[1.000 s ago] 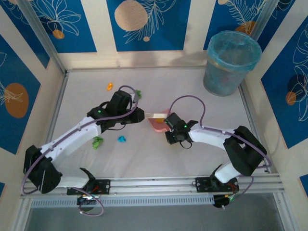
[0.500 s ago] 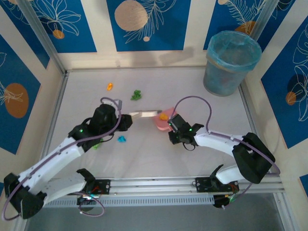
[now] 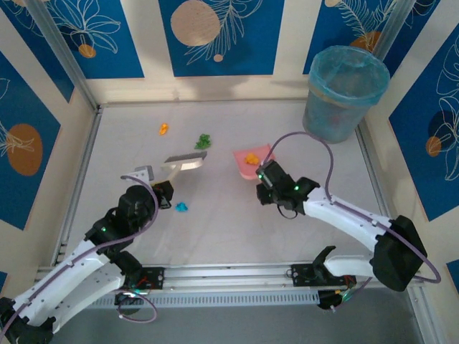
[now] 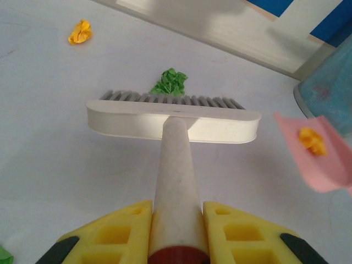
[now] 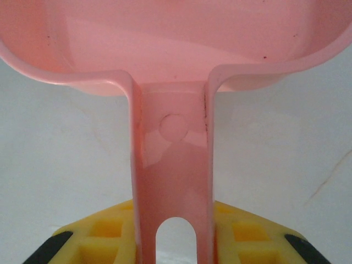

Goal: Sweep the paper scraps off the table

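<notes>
Paper scraps (image 3: 204,141) loose on the desk (image 3: 215,236): the overhead view shows three crumpled wads. An orange scrap (image 3: 163,129) lies far left, a green scrap (image 3: 204,141) is just right of it towards the centre, and a cyan scrap (image 3: 181,207) is nearer, beside the left arm. The left wrist view also catches the edge of another green wad (image 4: 3,254) at its near left corner.
Scrap collected: one orange wad (image 3: 251,158) sits inside the pink dustpan (image 3: 242,169), right of centre.
Left claw (image 4: 176,231): closed tight around the pale handle of a white brush (image 4: 173,118). The grey bristles point to the far side, and the green scrap lies just beyond them. The bristles are lifted off the desk.
Right claw (image 5: 173,231): closed on the flat pink dustpan handle (image 5: 170,165), with the pan reaching away from the fingers. The pan is lifted off the desk.
Bin (image 3: 344,93): a round tub with a blue liner stands at the far right corner, well apart from the dustpan.
Progress: the task looks only partly done. One scrap is in the pan and not yet tipped out, while at least four remain on the desk.
Left to do: sweep up the far green and orange scraps and the nearer cyan and green ones, then empty the pan, presumably into the bin.
</notes>
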